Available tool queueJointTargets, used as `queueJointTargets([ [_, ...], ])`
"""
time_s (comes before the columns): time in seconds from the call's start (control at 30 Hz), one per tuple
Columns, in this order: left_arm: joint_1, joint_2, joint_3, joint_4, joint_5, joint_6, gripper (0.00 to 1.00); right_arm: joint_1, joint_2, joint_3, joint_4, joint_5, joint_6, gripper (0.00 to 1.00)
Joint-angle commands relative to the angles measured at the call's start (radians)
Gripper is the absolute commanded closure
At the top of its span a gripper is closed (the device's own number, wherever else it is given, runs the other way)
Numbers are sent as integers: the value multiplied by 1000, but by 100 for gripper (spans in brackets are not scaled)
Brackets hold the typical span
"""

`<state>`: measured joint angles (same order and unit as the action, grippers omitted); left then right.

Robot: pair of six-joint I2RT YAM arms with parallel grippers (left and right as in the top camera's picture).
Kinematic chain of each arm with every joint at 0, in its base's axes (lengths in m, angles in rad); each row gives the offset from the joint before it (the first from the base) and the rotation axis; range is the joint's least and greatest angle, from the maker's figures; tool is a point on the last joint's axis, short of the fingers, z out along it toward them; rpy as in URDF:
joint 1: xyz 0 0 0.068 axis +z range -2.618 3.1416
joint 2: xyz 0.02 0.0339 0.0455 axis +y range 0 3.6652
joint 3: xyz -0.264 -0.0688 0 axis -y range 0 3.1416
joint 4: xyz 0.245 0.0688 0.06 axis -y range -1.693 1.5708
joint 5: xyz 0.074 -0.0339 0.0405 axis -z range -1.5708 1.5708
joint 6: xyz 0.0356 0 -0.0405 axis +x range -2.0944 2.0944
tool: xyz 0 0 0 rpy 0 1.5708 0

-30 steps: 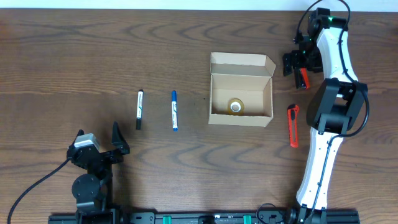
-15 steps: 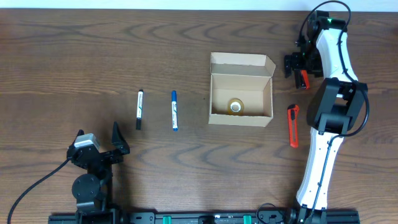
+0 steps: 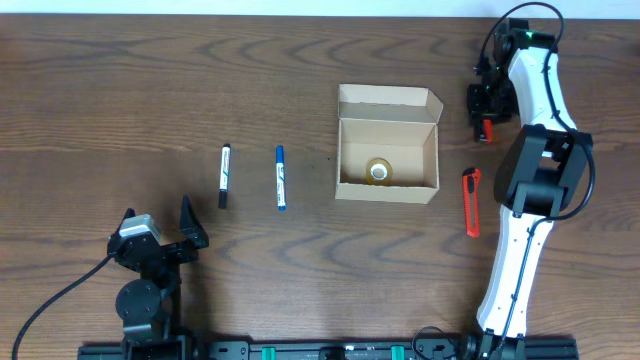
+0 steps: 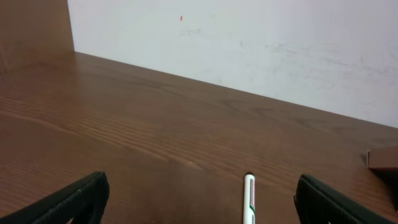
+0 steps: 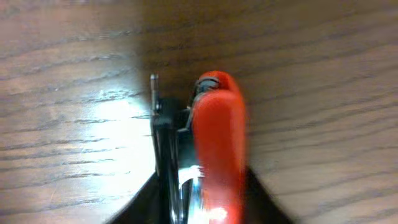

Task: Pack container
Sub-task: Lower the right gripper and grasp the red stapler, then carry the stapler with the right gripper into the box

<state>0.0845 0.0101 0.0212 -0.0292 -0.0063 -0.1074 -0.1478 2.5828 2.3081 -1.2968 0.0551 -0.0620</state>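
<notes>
At the lower left of the overhead frame, our left gripper (image 3: 158,224) rests with its jaws spread wide, holding nothing. Rightward lie a black marker (image 3: 224,175) and a blue marker (image 3: 281,178), then the container (image 3: 400,150) at centre, its flap laid back and a tape roll (image 3: 379,171) inside. We judge the cardboard light and thin-walled, likely to slide or buckle, so a hold on a side wall near a corner seems best. Just right of it lies a red utility knife (image 3: 471,202). At the upper right, our right gripper (image 3: 486,112) is pinched narrow on a red-and-black tool (image 5: 214,137). Both the right wrist view and the overhead show that tool's black metal side; only the overhead shows the roll.
</notes>
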Motion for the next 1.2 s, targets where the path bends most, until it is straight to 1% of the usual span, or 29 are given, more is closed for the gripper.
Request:
queueJointTargets([
  [0.0,7,-6,-16,-48,10,3,5,-9,38,-35,5,42,2,98],
  [0.23,7,-6,-16,-48,10,3,5,-8,38,-34,7,41,1,98],
  [0.37,7,-6,-16,-48,10,3,5,-4,32,-32,3,16,-32,98],
  [0.53,7,-6,-16,-48,10,3,5,-3,-18,2,-2,-34,-32,98],
  [0.67,7,-6,-16,-48,10,3,5,5,-120,89,-25,-89,-33,98],
  [0.8,7,-6,-16,-48,10,3,5,34,-270,200,-73,-185,-74,98],
  [0.87,7,-6,-16,-48,10,3,5,61,-356,241,-93,-194,-85,98],
  [1.03,7,-6,-16,-48,10,3,5,162,-583,264,-130,-196,-174,98],
  [1.17,7,-6,-16,-48,10,3,5,261,-698,264,-208,-214,-247,98],
])
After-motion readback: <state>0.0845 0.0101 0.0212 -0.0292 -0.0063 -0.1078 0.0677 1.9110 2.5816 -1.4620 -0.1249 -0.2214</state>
